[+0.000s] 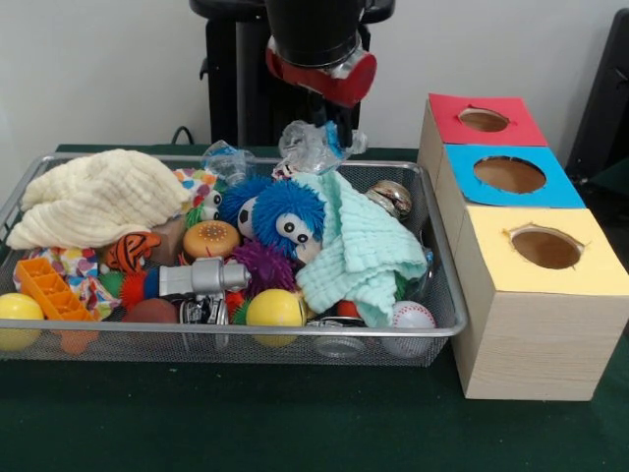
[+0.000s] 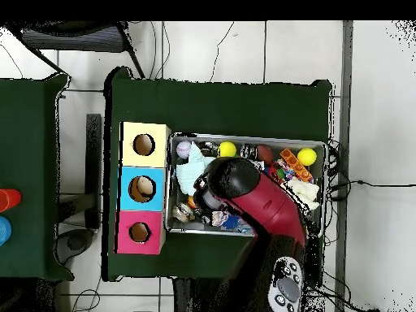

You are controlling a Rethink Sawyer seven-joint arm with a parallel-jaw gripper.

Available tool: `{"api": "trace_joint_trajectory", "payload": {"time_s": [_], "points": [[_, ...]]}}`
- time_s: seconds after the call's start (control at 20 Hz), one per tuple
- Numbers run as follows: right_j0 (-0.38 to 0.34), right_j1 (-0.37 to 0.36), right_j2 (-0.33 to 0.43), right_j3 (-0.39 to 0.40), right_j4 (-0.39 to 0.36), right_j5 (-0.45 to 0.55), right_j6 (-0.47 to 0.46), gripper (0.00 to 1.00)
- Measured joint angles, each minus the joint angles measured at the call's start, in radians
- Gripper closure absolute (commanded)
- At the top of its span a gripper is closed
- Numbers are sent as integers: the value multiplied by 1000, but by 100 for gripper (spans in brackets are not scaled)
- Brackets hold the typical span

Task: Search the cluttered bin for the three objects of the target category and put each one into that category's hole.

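The bin (image 1: 444,326) is placed on the green surface (image 1: 295,423) and is filled with many toys and cloths. The red and black arm (image 1: 316,44) is seen coming down over the far side of the bin. The tool's fingers are seen in front of a crumpled see-through plastic piece (image 1: 307,146), but it cannot be told if they are holding something. This plastic piece is found at the far rim, just below the arm. A second see-through piece (image 1: 226,157) is seen to its left in the front view, beside the cream cloth (image 1: 98,197). A third one cannot be made out.

A blue fuzzy toy (image 1: 285,218) with big eyes is lying in the middle, touching a mint green cloth (image 1: 359,251). A yellow ball (image 1: 274,309) and a baseball (image 1: 412,316) are resting near the front rim.

Beside the bin three wooden boxes are standing in a row. The hole (image 1: 484,120) in the red top is the farthest from the camera, behind the blue-topped hole (image 1: 509,174) and the yellow-topped hole (image 1: 545,247).
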Motion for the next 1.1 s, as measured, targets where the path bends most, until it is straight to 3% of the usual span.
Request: {"api": "trace_joint_trajectory", "payload": {"time_s": [0.2,0.75,1.1], "points": [[-33,10,50,0,0,80,0,100],[-113,71,169,-2,18,168,0,100],[-127,91,207,-13,18,243,0,100]]}}
